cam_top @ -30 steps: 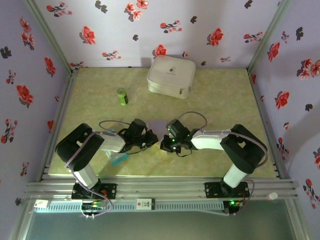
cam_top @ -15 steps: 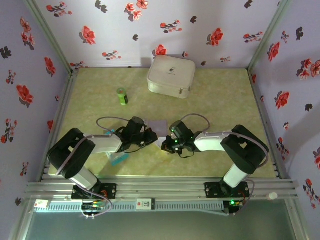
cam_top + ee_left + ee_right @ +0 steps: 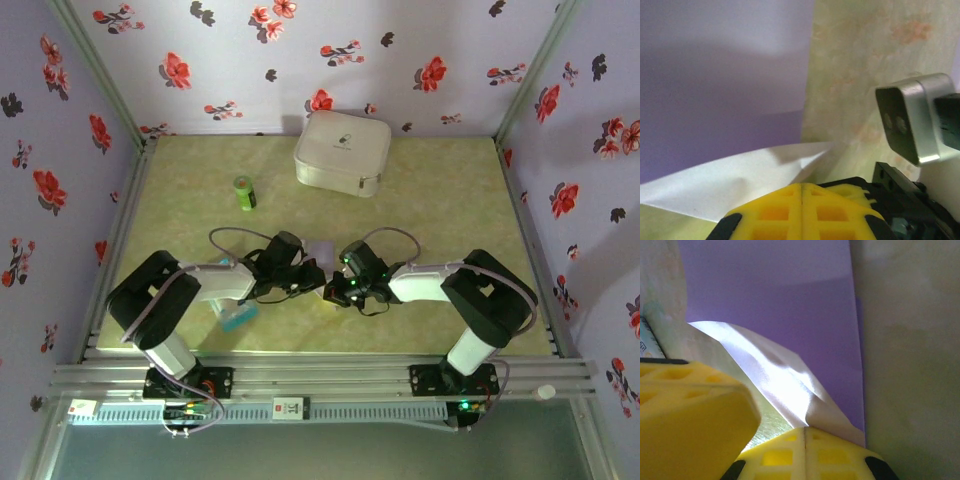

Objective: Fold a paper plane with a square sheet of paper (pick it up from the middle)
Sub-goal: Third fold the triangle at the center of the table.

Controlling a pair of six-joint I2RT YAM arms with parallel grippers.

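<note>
Item: thin pale lavender square sheet of paper (image 3: 321, 249), plain, lying on the pale green marbled worktop (image 3: 440, 200), directly ahead of both tools and between them. Its near edge is turned up into a flap with a paler underside; the rest lies flat beyond the fingertips. Left tool (image 3: 313, 279): yellow ribbed fingers (image 3: 775, 212) pressed together with only a seam between them, and the raised flap only passes beyond their tips, so it is clear of the sheet and holds nothing. Right tool (image 3: 334, 290): closed the same way, its yellow fingers (image 3: 832, 455) meeting at a seam, and a lifted corner of the sheet disappears into the tips. The two tools stand tip to tip, just beside each other. The silver camera housing (image 3: 910, 120) of the right wrist sits to the right of the left tool. Also present: a blue-and-white plastic packet (image 3: 238, 316) behind and to the left of the left tool, a small green cylinder (image 3: 245, 192) well ahead and to its left, and a white rounded zip case (image 3: 342, 152) far ahead of both tools at the back of the worktop.
</note>
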